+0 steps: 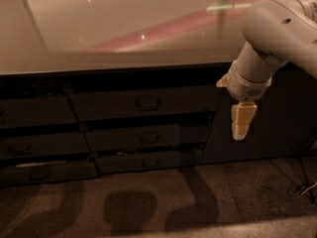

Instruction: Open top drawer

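Observation:
The top drawer (114, 104) is the wide dark-grey front just under the countertop, with a small bar handle (147, 102) at its centre. It looks pushed in, with a dark gap showing above its front. My gripper (242, 124) hangs pointing down from the white arm (277, 31), at the drawer's right end. It is well to the right of the handle and touches nothing.
Two shallower drawer fronts (148, 138) (147, 161) sit below the top one, and more drawers (34, 112) stand at the left. A plain dark cabinet door (285, 123) is behind the gripper. The glossy countertop (124, 29) spans the top. Carpet (148, 207) lies below, with a cable (308, 188) at the right.

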Available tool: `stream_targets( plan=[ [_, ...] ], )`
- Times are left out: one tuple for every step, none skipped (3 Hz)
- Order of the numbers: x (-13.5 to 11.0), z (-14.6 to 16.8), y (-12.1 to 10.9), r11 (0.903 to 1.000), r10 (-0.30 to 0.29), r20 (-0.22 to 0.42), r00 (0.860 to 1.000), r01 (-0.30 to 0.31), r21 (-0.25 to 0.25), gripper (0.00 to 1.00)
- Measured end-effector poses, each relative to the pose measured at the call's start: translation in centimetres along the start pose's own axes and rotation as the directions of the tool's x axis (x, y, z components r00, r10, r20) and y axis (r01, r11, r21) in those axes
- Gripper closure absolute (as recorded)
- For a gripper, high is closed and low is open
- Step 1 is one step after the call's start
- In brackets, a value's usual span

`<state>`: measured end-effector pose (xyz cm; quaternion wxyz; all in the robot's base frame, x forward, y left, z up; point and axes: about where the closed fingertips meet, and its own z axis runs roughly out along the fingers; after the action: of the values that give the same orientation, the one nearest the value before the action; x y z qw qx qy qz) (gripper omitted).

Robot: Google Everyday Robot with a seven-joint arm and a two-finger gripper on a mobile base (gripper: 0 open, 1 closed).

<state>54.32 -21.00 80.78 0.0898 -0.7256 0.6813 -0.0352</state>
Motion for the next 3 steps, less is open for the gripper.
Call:
stream_targets(
  plan=[
    [0.0,0.0,0.0,1.0,-0.001,0.007,1.0,0.001,-0.003,0.0],
    [-1.1,0.1,0.0,0.9995,-0.03,0.036,0.999,0.031,-0.011,0.0],
    [-5.2,0.4,0.1,0.9924,-0.12,0.017,0.993,0.12,-0.026,0.0]
  ],
)
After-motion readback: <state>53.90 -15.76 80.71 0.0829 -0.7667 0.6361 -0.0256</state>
